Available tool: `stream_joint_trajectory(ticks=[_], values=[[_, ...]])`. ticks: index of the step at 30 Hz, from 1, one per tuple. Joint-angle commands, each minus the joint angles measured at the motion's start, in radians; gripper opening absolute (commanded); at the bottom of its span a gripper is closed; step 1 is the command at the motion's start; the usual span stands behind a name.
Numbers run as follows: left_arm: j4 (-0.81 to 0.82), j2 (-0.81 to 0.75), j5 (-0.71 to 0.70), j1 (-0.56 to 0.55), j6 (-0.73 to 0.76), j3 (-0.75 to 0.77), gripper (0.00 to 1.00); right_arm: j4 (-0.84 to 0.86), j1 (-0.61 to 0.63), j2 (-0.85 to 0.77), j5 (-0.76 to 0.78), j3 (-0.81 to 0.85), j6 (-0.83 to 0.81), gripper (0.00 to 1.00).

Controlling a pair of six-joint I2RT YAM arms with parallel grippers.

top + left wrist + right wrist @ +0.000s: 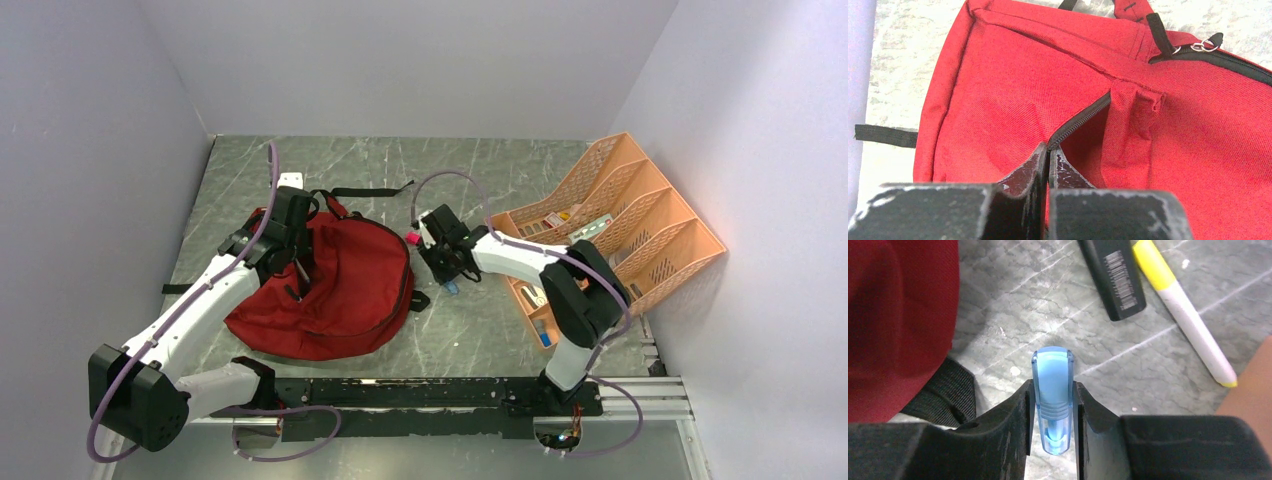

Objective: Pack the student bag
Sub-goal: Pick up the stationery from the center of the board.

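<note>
The student bag (335, 290), dark red with black straps, lies flat on the table left of centre. My left gripper (298, 268) rests on its top. In the left wrist view the gripper (1049, 150) is shut on the black zipper edge (1083, 119) of the red fabric (1013, 85), where the opening gapes a little. My right gripper (450, 268) is just right of the bag, low over the table. In the right wrist view it (1053, 388) is shut on a translucent blue pen-like item (1052, 367). The bag's edge (898, 315) lies to its left.
An orange plastic desk organiser (640, 215) holding several small items stands at the right. A black barcoded marker (1115, 275) and a yellow-and-white highlighter (1190, 320) lie on the marble table ahead of the right gripper. A pink item (411, 238) lies by the bag. A black strap (945, 395) lies beside the gripper.
</note>
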Motion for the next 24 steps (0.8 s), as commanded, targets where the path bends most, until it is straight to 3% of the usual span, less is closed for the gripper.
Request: stream_joint_trajectory(ticks=[1, 6, 10, 13, 17, 24], values=[[0.045, -0.008, 0.001, 0.014, 0.011, -0.002, 0.05, -0.023, -0.004, -0.11, 0.062, 0.009, 0.058, 0.18], [0.043, -0.008, -0.001, 0.014, 0.01, -0.001, 0.05, -0.033, -0.004, -0.206, 0.061, 0.077, 0.16, 0.11], [0.042, -0.014, -0.012, 0.015, 0.008, -0.001, 0.05, 0.057, 0.001, -0.253, -0.083, 0.106, 0.325, 0.01], [0.042, -0.017, -0.014, 0.016, 0.007, -0.001, 0.05, 0.15, 0.025, -0.255, -0.141, 0.112, 0.495, 0.0], [0.041, -0.02, -0.014, 0.017, 0.008, -0.002, 0.05, 0.279, 0.114, -0.223, -0.098, 0.122, 0.715, 0.0], [0.054, -0.044, 0.004, 0.017, 0.034, -0.015, 0.05, 0.469, 0.266, -0.088, -0.001, 0.177, 0.936, 0.0]])
